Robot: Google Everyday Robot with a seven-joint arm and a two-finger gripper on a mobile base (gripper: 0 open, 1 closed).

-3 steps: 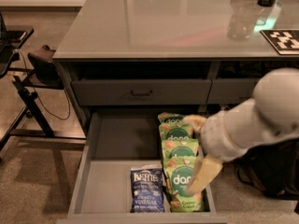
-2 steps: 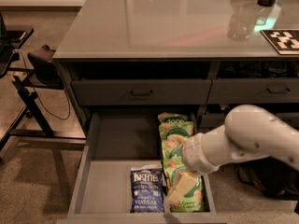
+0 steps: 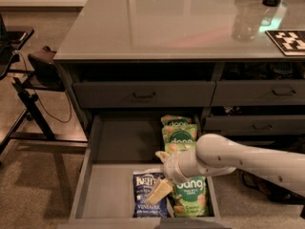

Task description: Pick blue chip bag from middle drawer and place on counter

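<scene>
The blue chip bag (image 3: 147,194) lies flat on the floor of the open middle drawer (image 3: 114,187), near its front, with white "Kettle" lettering. My gripper (image 3: 159,178) reaches in from the right on a white arm (image 3: 248,163) and hangs just above the bag's right edge. One pale finger (image 3: 159,191) overlaps the bag; another (image 3: 162,155) points up toward the green bags. The fingers stand apart and hold nothing. The counter (image 3: 167,23) tops the cabinet above.
Four green "dang" bags (image 3: 183,137) lie in a row along the drawer's right side. Closed drawers with dark handles (image 3: 143,95) sit above. A clear bottle (image 3: 245,18) and a tag card (image 3: 288,41) stand on the counter. A dark stand (image 3: 28,85) is at left.
My arm has swung left and lower into the drawer, bringing the gripper from over the green bags to just above the blue chip bag.
</scene>
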